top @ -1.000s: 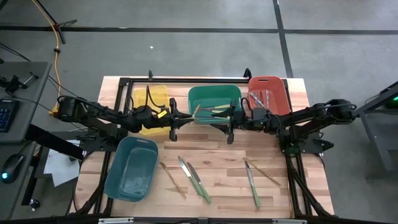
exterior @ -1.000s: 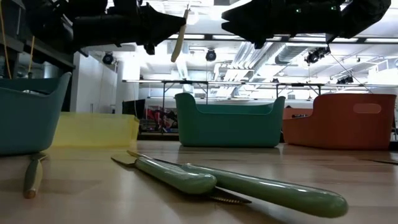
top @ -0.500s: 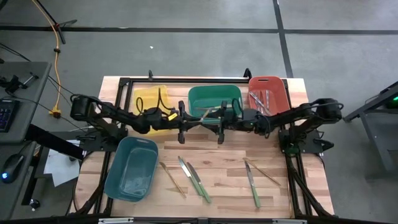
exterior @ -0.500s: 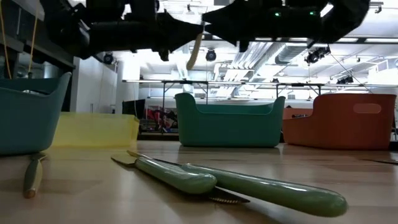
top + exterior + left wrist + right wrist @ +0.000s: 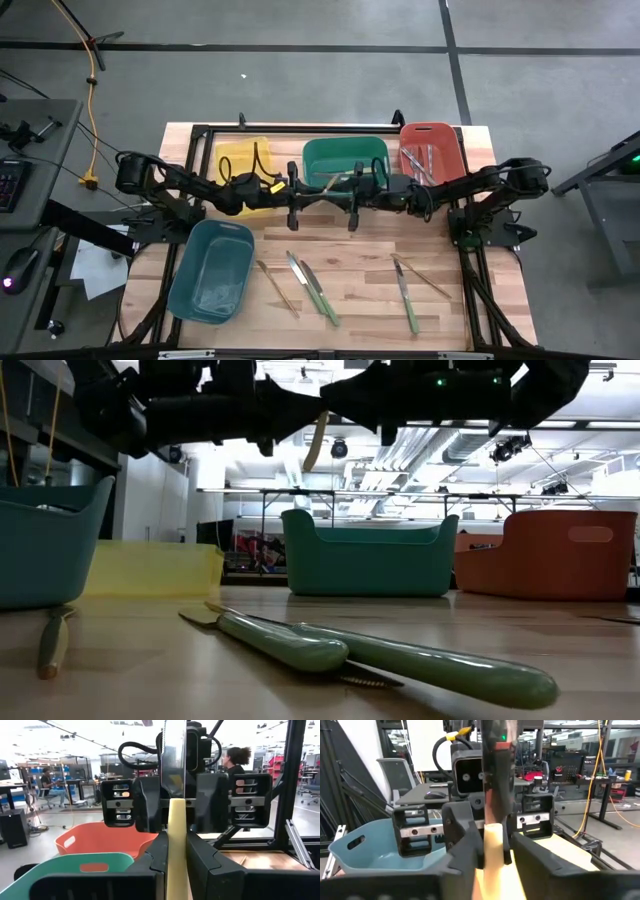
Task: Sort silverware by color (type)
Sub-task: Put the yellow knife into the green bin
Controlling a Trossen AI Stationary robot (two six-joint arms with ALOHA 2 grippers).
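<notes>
Meeting above the middle of the wooden table (image 5: 350, 265), the two dark grippers face each other tip to tip, just in front of the green rectangular plastic bin (image 5: 345, 160) at the far edge. The left gripper (image 5: 297, 196) is closed on a pale yellow-handled utensil (image 5: 315, 442), whose cream handle stands pinched between its fingers (image 5: 200, 860) in the left wrist view. The right gripper (image 5: 348, 197) has its fingers (image 5: 465, 840) around the same utensil's handle too; whether they already press on it I cannot tell.

On the table nearer the front edge lie two green-handled utensils (image 5: 318, 288) side by side, a thin tan wooden utensil (image 5: 275, 287) to their left, and a green-handled utensil (image 5: 405, 295) with a tan wooden one (image 5: 428, 278) toward the right. A teal bin (image 5: 212, 270) sits at the left edge, a yellow bin (image 5: 243, 160) at the far left, and a red bin (image 5: 432, 150) holding silver-grey utensils (image 5: 420, 160) at the far right corner.
</notes>
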